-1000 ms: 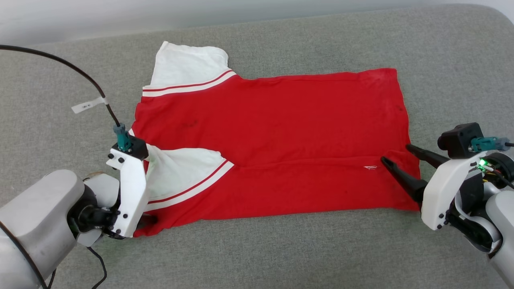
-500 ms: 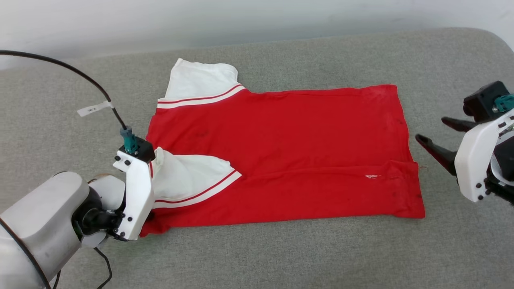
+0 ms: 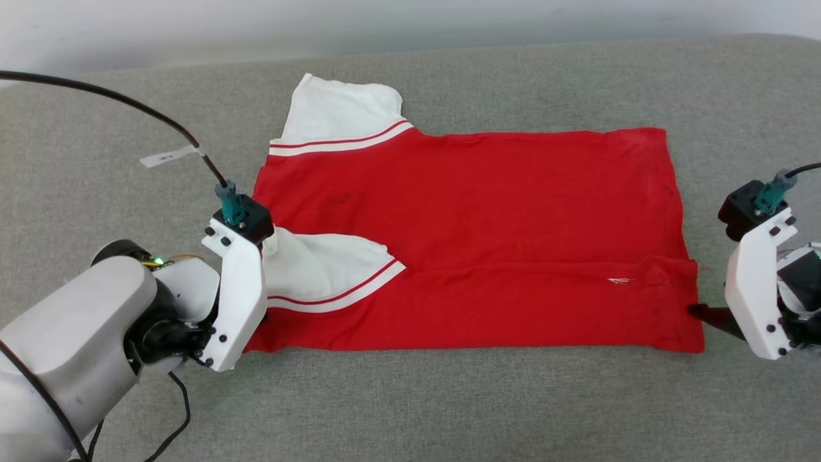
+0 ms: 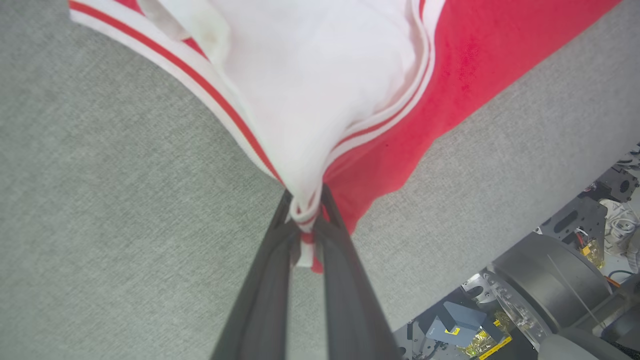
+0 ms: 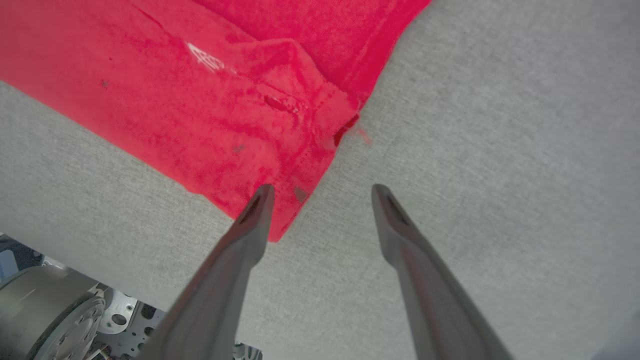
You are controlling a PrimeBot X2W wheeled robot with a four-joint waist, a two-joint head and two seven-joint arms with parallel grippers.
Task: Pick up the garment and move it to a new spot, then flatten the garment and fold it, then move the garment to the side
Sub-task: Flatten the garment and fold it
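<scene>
Left tool (image 4: 306,205) has clamped shut on the garment (image 3: 474,212), pinching bunched white sleeve and striped trim at lower left of the head view. Right tool (image 5: 322,190), jaws wide, has dropped to the lower-right hem corner and grips nothing. Garment lies flat mid-frame on the grey padded surface (image 3: 410,410). Near edge looks folded over already; further folds and the side move remain. Red body, white sleeves.

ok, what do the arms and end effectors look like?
Left forearm pale grey, rounded. Both wrists: white bolted plates, black blocks, teal plugs. Left end effector and right end effector: two long dark tapered fingers. Black cable with white tag.
</scene>
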